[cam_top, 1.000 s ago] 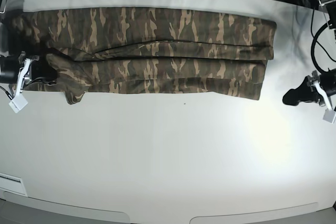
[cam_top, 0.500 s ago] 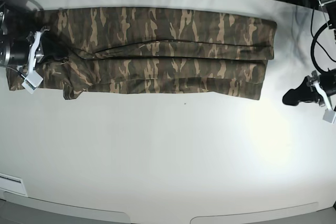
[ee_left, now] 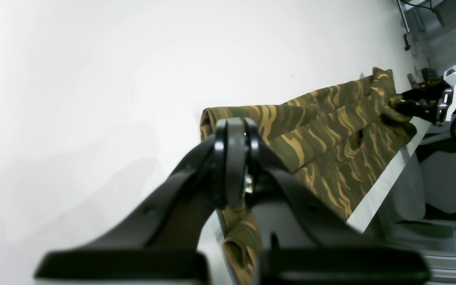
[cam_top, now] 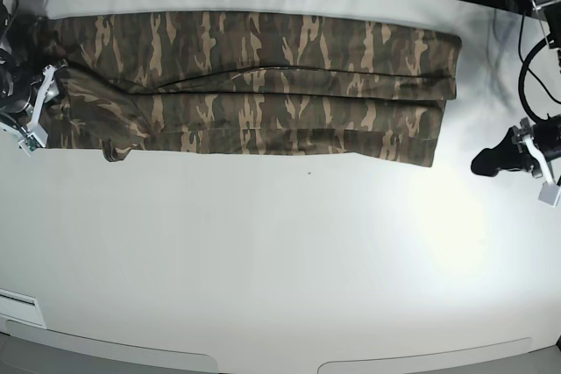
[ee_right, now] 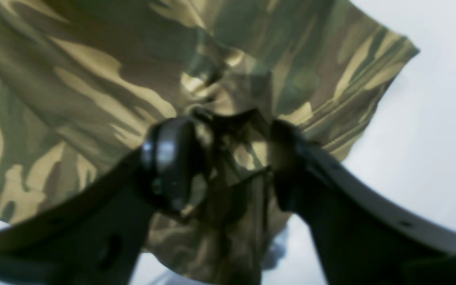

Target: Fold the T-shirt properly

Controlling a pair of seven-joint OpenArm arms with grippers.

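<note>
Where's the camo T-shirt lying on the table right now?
In the base view the T-shirt lies as a long folded strip across the far part of the white table, its left end at the right gripper.

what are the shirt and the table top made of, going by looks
T-shirt: soft knit fabric, probably cotton or a blend, matte; it drapes, creases and lies in flat folded layers. Table: smooth hard white surface, perhaps laminate or painted board; slightly glossy, with a soft glare patch.
</note>
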